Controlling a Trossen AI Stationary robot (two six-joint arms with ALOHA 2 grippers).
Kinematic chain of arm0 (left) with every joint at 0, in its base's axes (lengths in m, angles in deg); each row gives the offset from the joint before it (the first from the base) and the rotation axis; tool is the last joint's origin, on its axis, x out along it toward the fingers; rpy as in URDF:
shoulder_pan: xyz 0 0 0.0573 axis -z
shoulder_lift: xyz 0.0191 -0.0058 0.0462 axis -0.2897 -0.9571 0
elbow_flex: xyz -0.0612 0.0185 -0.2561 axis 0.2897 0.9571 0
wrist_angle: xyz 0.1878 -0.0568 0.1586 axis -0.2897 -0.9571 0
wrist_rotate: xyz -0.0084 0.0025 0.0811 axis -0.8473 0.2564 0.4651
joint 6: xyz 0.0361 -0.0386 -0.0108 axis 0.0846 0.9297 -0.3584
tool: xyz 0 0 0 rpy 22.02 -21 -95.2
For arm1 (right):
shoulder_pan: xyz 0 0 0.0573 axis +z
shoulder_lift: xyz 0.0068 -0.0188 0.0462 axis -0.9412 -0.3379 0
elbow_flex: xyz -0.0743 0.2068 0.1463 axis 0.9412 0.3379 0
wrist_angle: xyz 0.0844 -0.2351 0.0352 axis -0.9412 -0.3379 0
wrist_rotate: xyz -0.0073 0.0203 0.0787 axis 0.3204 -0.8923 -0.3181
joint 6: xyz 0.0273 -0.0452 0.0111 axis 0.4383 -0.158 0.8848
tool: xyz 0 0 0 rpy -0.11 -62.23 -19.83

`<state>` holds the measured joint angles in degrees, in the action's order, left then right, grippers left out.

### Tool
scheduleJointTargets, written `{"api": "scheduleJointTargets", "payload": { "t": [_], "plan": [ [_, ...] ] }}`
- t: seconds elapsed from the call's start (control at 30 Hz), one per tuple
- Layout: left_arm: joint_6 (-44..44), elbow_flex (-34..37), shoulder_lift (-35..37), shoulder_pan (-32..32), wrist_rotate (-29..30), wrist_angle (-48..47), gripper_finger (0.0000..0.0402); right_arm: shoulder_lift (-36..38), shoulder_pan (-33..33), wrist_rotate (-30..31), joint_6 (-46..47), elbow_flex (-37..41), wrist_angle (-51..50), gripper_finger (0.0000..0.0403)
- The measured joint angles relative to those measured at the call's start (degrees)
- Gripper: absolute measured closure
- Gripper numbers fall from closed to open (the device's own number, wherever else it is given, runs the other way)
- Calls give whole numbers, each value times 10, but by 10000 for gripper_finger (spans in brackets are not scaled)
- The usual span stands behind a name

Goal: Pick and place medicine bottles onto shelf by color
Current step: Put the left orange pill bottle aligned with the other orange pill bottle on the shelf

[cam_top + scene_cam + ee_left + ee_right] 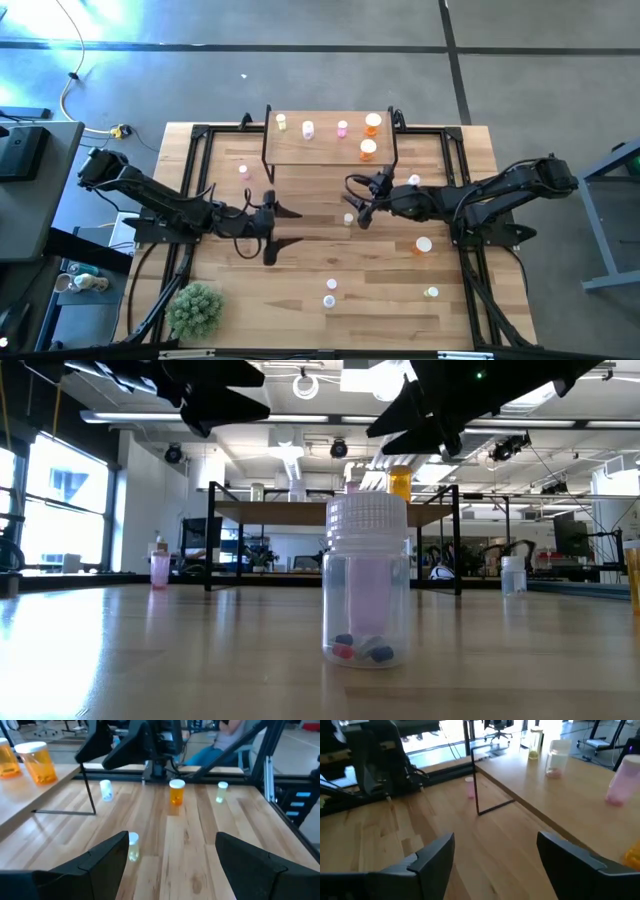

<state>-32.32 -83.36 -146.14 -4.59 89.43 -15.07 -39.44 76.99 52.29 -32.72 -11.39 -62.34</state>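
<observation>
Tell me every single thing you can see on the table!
table: one, light wood, under everything.
shelf: one, light wood, black legs, far middle.
bottles on the shelf: five; yellow-green, lavender, pink, two orange.
bottles on the table: seven; pink, pale, yellowish, orange, pinkish, lavender, yellow-green.
plant: one, spiky green, near left corner.
left gripper: dark, open, mid-table.
right gripper: dark, open, before the shelf.
</observation>
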Motion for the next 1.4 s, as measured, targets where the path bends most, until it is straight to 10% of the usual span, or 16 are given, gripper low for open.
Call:
{"api": "scheduleJointTargets", "payload": {
  "t": [0.77,1.4],
  "plan": [
    [-54,0,0,-24,114,-32,112,-1,-129,3,-13,0,-48,381],
    [-71,0,0,-68,116,-38,112,-1,-226,-29,-28,0,-59,401]
  ]
}}
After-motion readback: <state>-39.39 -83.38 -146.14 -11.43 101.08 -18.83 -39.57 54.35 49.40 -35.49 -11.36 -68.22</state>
